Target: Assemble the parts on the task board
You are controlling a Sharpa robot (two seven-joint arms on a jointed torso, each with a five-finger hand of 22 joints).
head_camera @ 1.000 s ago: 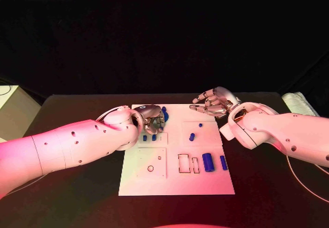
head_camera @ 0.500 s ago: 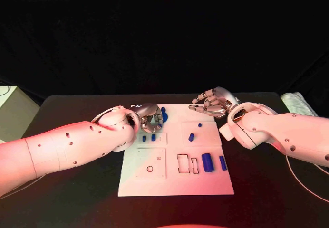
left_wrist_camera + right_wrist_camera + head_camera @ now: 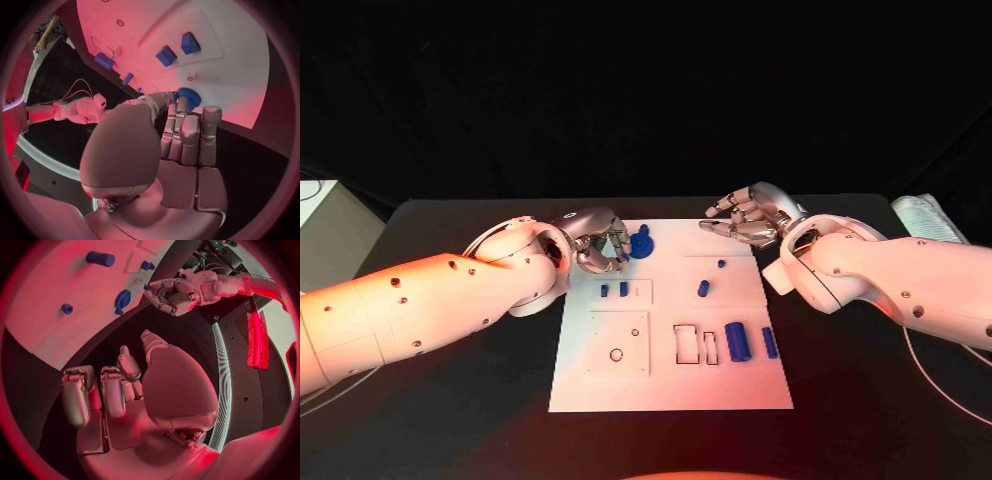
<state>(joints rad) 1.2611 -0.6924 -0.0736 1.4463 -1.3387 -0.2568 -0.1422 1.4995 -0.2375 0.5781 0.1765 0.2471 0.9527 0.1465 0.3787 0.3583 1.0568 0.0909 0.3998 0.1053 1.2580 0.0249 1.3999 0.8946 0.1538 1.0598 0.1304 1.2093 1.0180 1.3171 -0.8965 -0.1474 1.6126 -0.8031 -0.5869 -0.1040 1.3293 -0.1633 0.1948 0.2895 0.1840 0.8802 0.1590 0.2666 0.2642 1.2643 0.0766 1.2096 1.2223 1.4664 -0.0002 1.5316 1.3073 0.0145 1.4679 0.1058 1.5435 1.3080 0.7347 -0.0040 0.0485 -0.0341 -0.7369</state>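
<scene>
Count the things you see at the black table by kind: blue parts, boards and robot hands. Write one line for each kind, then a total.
Small blue plastic parts: 8
White flat task board: 1
Silver many-fingered robot hands, left robot hand and right robot hand: 2
Total: 11

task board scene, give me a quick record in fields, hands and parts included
board: white task board in the middle of the black table
left hand: left hand at the board's far left corner, fingertips by a round blue part
right hand: right hand above the far right corner, fingers curled, holding nothing
near right: large blue cylinder, slimmer blue part beside it
</scene>
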